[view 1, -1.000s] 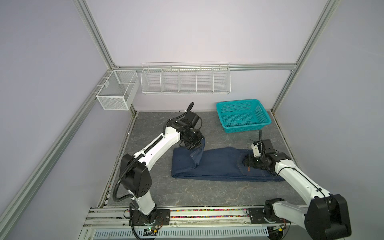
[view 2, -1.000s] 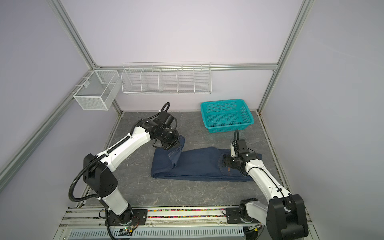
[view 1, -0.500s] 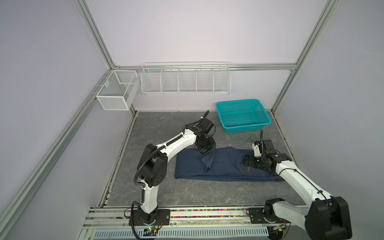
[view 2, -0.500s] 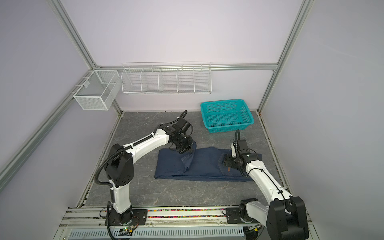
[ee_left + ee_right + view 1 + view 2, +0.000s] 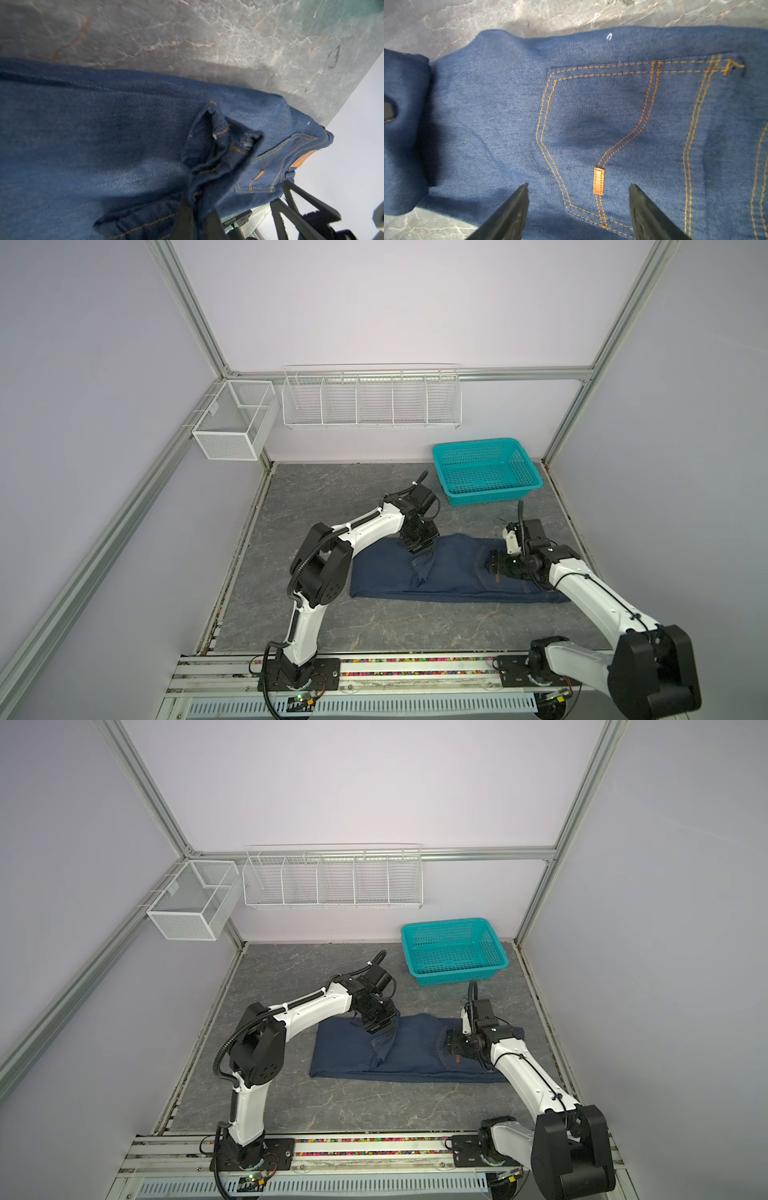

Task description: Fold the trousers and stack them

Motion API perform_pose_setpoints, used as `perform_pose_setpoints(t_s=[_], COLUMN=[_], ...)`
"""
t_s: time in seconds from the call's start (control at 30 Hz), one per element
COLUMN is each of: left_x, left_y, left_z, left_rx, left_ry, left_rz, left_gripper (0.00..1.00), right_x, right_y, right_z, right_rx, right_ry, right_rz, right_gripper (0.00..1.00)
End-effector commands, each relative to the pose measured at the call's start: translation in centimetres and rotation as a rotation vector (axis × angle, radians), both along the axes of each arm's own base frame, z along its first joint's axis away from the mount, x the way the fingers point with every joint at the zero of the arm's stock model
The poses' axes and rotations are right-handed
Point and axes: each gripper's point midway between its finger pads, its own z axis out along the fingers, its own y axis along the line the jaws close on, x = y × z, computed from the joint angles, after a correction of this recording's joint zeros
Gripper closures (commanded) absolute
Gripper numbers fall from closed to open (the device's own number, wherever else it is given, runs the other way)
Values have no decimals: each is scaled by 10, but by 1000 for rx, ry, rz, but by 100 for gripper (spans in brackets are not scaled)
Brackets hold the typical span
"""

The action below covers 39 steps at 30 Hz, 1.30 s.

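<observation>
**One pair of jeans, two grippers**

One pair of dark denim trousers lies flat on the grey marbled table. The left gripper is pinched tight on a lifted leg end. The right gripper is spread wide over the orange-stitched back pocket. One teal perforated basket stands behind, and two white wire racks hang on the walls.

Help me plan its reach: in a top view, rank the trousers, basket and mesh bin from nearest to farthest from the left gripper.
1. Trousers: pinched in the left gripper, at the middle.
2. Basket: back right, clear of the trousers.
3. Mesh bin: hung high at the back left corner.
</observation>
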Motion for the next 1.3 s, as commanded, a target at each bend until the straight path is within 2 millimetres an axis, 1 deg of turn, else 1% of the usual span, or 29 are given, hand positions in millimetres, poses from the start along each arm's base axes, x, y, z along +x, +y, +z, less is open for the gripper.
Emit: perform_pose_setpoints(t_s=[0.0,0.07,0.13,0.2,0.23,0.27,0.4,0.47,0.57,0.7,0.8,0.9,1.0,1.1,1.13,1.17,1.27], left_x=[0,-1,-4,-8,-9,-11,-15,-18,-20,-21,-22,-23,-25,-24,-23,-22,-18], left_y=[-18,-25,-30,-31,-31,-31,-25,-23,-20,-1,22,54,95,137,153,166,200], left_z=[4,4,3,2,4,6,17,24,41,58,66,67,59,54,53,50,41], left_rx=[-51,-61,-73,-75,-78,-80,-68,-71,-84,-60,-23,46,132,224,263,288,339], left_ry=[-2,-6,8,14,8,2,-20,-33,-66,-101,-130,-154,-138,-146,-141,-138,-136], left_rz=[-34,-56,-81,-104,-117,-132,-184,-208,-237,-270,-282,-292,-282,-266,-251,-237,-187], left_gripper=[100,100,96,87,79,75,64,62,61,59,58,55,55,54,53,52,51], right_x=[-2,-1,-1,-1,0,0,0,-1,-1,1,3,2,9,22,25,34,45], right_y=[0,1,1,1,1,1,0,-1,1,13,28,49,71,94,102,112,131], right_z=[-7,-8,-8,-6,-6,-5,2,8,15,30,40,41,42,45,42,48,39], right_rx=[2,0,2,1,-1,-4,-10,-13,-2,62,124,168,174,162,154,150,102], right_ry=[22,25,28,28,28,29,23,16,5,-30,-55,-58,-76,-102,-99,-119,-118], right_rz=[18,20,22,26,28,30,33,34,46,77,107,155,199,239,254,271,305], right_gripper=[23,23,23,23,23,22,23,23,23,23,24,26,29,32,32,33,38])
